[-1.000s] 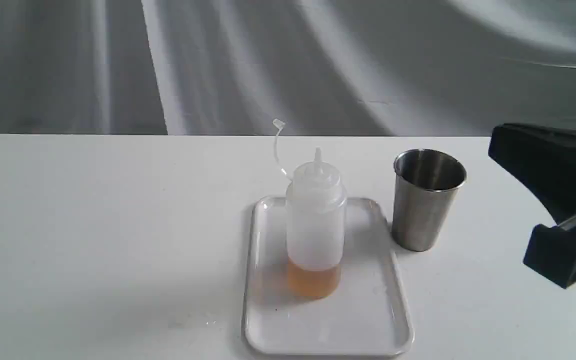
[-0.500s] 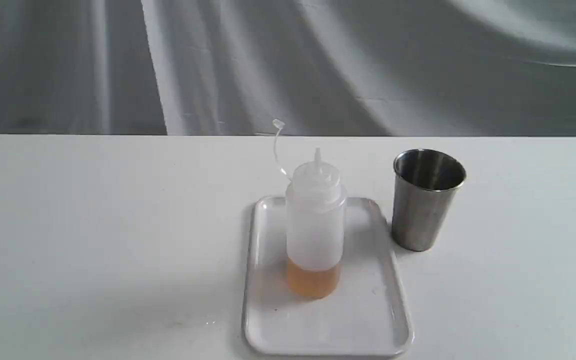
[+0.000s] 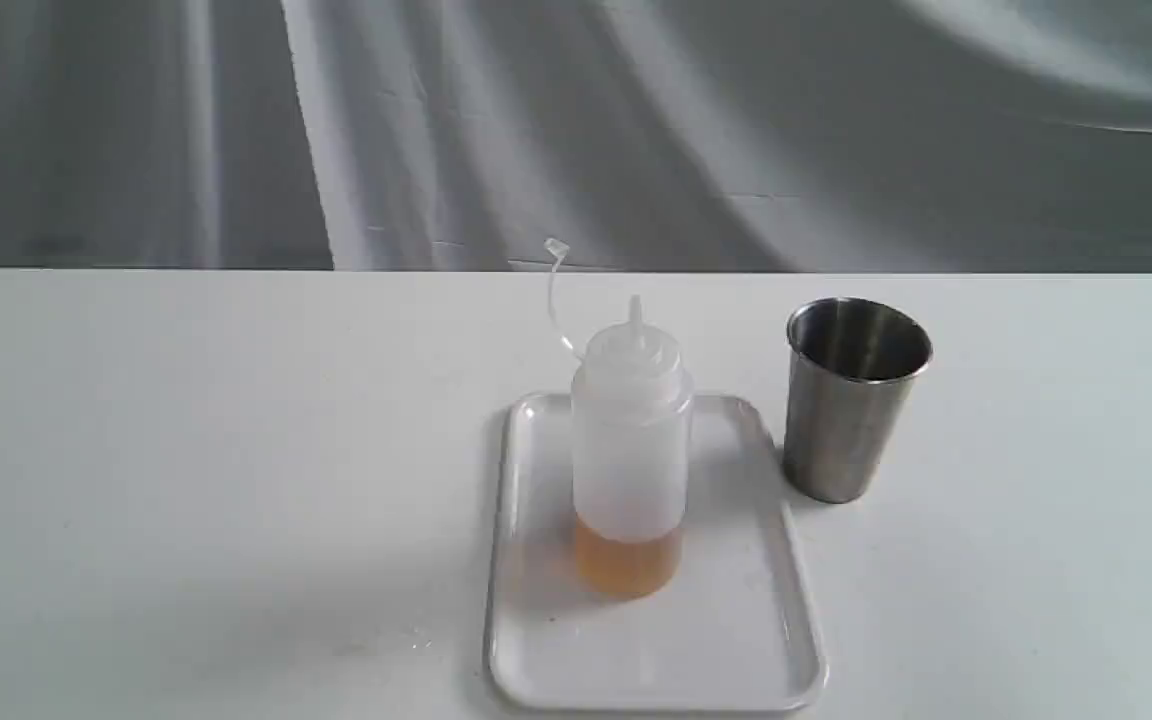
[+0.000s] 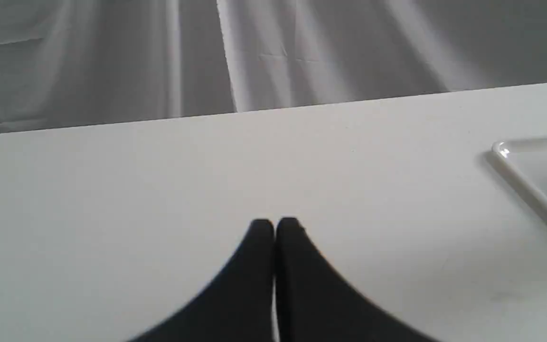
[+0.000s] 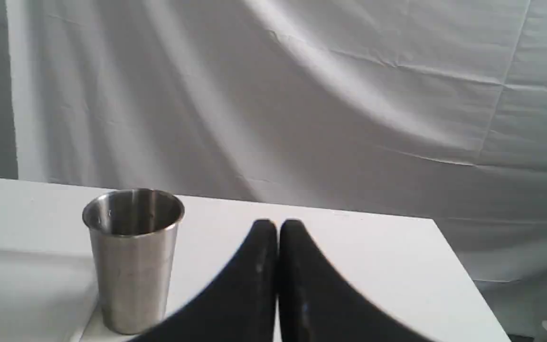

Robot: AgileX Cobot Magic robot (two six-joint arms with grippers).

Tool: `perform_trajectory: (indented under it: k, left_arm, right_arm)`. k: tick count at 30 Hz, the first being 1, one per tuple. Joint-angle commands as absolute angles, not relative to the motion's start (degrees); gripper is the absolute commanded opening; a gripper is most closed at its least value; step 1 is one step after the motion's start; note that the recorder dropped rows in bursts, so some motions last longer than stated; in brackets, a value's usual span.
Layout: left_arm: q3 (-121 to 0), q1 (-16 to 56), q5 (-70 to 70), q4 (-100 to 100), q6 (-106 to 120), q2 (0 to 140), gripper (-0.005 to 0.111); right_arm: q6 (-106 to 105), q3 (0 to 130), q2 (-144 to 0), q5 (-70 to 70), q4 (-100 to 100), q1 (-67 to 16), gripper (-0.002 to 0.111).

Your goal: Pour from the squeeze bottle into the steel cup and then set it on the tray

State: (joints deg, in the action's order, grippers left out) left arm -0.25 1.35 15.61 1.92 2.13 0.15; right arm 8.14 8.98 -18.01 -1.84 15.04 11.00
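Seeing the bottle [image 3: 631,440] standing upright on the tray [image 3: 736,630], near its middle, holding a little amber liquid [image 3: 626,565] at the bottom (cap strap [image 3: 553,290] curling up behind the nozzle [image 3: 635,310]). Finding the cup [image 3: 851,410] standing upright on the table [image 3: 186,450], just beside the tray's right edge, apart from the bottle. Showing the left gripper [image 4: 275,227] pressed closed, gripping nothing, hovering over the table near a tray corner. Showing the right gripper [image 5: 277,227] likewise closed and empty, with the cup off to one side.
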Motion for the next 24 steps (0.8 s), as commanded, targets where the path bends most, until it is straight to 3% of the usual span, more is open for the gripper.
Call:
perform_trajectory:
  k: [1, 11, 24]
  left_arm:
    - [0.0, 1.3, 15.2, 1.9, 1.8, 0.0, 0.000]
    - [0.0, 1.3, 15.2, 1.9, 2.1, 0.0, 0.000]
    - [0.0, 1.3, 15.2, 1.9, 1.8, 0.0, 0.000]
  right_arm:
    - [8.4, 5.2, -12.8, -2.3, 15.5, 11.5, 0.000]
    - [8.4, 0.0, -3.0, -2.3, 15.5, 11.5, 0.000]
    - [8.2, 0.0, -1.0, 11.9, 15.5, 11.4, 0.000]
